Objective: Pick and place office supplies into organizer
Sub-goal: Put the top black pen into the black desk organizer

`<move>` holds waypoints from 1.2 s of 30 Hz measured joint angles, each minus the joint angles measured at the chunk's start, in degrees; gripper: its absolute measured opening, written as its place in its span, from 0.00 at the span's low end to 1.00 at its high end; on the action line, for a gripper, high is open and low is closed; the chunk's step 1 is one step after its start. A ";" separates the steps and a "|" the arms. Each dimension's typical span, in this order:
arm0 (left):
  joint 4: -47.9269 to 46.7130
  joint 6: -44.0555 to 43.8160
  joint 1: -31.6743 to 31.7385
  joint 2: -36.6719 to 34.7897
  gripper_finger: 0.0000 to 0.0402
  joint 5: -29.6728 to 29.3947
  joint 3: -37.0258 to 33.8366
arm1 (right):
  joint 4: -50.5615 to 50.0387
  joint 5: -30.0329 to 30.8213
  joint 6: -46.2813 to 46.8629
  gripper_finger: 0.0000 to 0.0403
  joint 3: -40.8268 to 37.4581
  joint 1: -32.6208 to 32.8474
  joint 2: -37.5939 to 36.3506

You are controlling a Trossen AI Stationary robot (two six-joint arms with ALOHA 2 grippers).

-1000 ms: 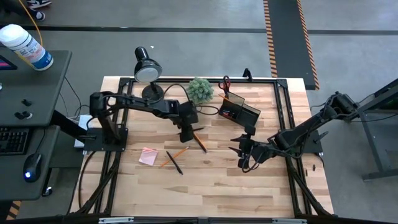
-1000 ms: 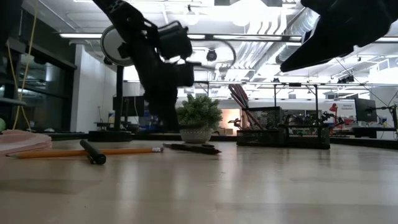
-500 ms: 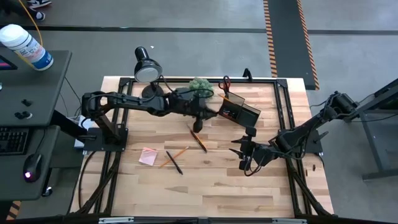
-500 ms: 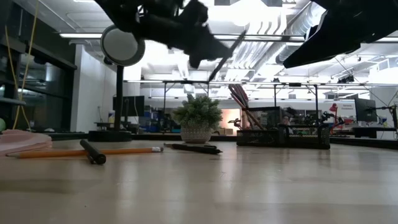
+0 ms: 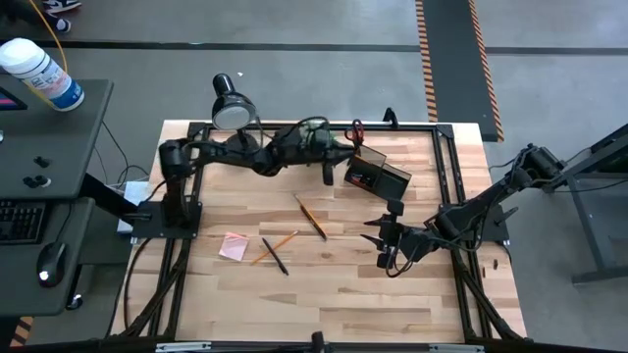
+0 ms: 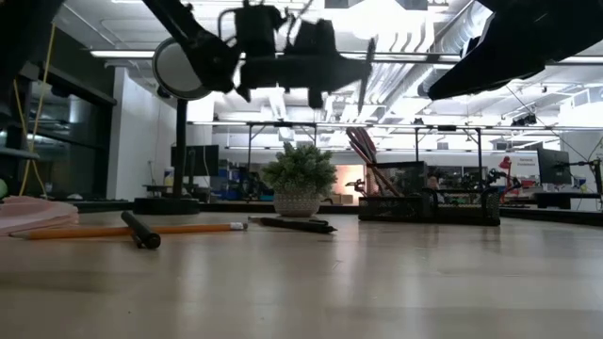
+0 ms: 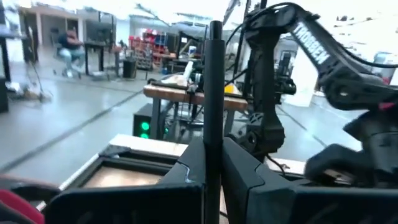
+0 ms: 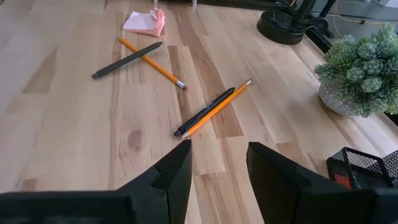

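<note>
My left gripper (image 5: 329,165) hovers high over the table's far side, just left of the black mesh organizer (image 5: 378,175) and in front of the green plant (image 5: 314,135). It is shut on a black pen (image 7: 214,81). Red-handled scissors (image 5: 355,130) show at the organizer's far side. Flat on the wood lie a black pen beside an orange pencil (image 5: 312,218), another pencil crossed with a pen (image 5: 275,250), and a pink sticky pad (image 5: 234,245). My right gripper (image 5: 380,245) waits open, low over the table's right part, near the organizer. My left gripper pinches the black pen's shaft (image 7: 214,149) between its two fingers (image 7: 245,171), and the pen lies across them. The fingers come roughly level from the table's left. Lifted clear, the pen (image 6: 367,73) stands close to upright, well above the table.
A black desk lamp (image 5: 233,108) stands at the far left, its base (image 8: 289,25) beside the plant (image 8: 357,68). The right wrist view looks over the loose pen and pencil pair (image 8: 211,111) toward the pad (image 8: 144,23). The near quarter of the table is bare wood.
My left gripper has risen from low over the table's middle and moved toward the far right, next to the organizer. It has tipped from pointing down to roughly level, carrying the black pen, which now stands nearly upright. The right arm has kept still.
</note>
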 joint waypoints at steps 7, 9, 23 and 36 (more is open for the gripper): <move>-3.89 -1.54 1.25 5.94 0.01 1.06 9.84 | 1.68 -0.35 -1.96 0.36 0.00 0.00 0.00; -5.19 -1.26 1.25 7.61 0.01 1.65 12.48 | 1.68 -0.42 -2.02 0.36 0.00 0.00 0.00; -5.12 -6.70 1.36 19.33 0.01 -8.06 25.15 | 1.64 -3.17 -2.05 0.36 0.00 0.29 0.00; -7.74 -5.27 -0.66 20.49 0.01 -13.47 25.63 | 1.66 -1.51 -2.44 0.36 0.00 2.16 0.00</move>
